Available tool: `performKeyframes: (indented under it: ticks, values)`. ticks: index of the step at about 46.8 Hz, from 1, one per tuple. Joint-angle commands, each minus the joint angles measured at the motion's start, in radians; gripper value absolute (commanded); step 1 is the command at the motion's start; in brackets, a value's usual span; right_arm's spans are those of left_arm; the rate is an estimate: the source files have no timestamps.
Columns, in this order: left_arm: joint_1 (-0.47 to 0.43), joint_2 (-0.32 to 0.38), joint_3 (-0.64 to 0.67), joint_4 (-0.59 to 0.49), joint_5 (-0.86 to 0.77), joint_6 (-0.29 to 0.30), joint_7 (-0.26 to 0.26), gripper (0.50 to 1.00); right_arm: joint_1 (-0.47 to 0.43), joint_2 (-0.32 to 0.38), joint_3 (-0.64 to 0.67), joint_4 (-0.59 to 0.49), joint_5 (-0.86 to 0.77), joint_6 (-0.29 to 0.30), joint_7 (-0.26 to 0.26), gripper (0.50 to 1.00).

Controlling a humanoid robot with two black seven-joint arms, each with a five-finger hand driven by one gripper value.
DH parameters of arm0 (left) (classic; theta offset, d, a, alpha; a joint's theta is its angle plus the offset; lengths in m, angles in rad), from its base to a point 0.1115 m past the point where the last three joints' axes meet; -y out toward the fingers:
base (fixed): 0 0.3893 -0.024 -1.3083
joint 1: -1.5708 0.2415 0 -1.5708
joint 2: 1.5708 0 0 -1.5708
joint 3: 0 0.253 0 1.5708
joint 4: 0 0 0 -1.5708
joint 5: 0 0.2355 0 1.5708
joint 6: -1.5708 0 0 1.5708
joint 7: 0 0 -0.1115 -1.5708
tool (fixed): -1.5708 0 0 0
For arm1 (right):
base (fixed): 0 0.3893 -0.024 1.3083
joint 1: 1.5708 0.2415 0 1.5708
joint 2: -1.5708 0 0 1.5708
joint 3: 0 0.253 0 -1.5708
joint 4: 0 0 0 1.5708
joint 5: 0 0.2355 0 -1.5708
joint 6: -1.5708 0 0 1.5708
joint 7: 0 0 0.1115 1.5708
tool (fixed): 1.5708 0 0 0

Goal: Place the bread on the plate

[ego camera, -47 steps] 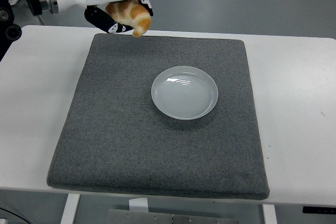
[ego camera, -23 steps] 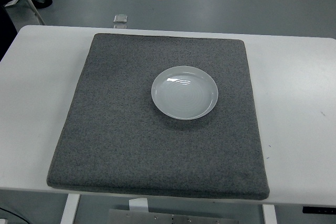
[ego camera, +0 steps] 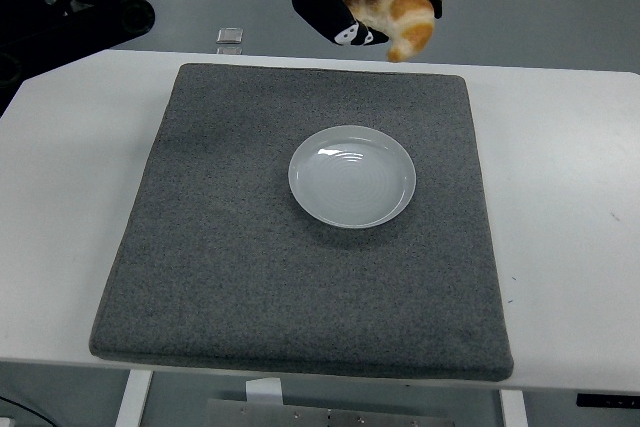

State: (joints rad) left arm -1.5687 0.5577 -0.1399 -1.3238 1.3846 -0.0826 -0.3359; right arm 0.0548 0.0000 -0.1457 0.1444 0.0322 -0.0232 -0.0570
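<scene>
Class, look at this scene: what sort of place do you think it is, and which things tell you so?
Probably a robotics lab or test bench, not a kitchen: a white table with a grey mat, one empty plate, a bare grey floor behind, and a robot hand holding bread.

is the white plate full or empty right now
Empty. The plate shows only its bare white inside; the bread is in the left hand, beyond the mat.

plate (ego camera: 352,176) on mat (ego camera: 220,247), mat on table (ego camera: 560,197)

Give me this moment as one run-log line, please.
left hand: holding bread | plate: empty on mat
</scene>
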Motion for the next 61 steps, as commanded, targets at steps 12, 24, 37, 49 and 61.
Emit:
performKeyframes:
  ticks: [12,24,37,49,61]
  values:
    - [0.094,-0.163,0.020,0.138,0.089,0.014,0.000,0.500,0.000,0.000,0.000,0.000,0.000,0.000,0.000,0.930]
    - [0.214,-0.265,0.020,0.255,0.192,0.052,0.000,0.500,0.000,0.000,0.000,0.000,0.000,0.000,0.000,0.930]
    - [0.309,-0.311,0.020,0.334,0.270,0.067,0.000,0.500,0.000,0.000,0.000,0.000,0.000,0.000,0.000,0.930]
    - [0.349,-0.321,0.054,0.367,0.327,0.069,0.000,0.500,0.000,0.000,0.000,0.001,0.000,0.000,0.000,0.930]
    - [0.371,-0.321,0.074,0.379,0.333,0.067,0.000,0.500,0.000,0.000,0.000,0.000,0.000,0.000,0.000,0.932]
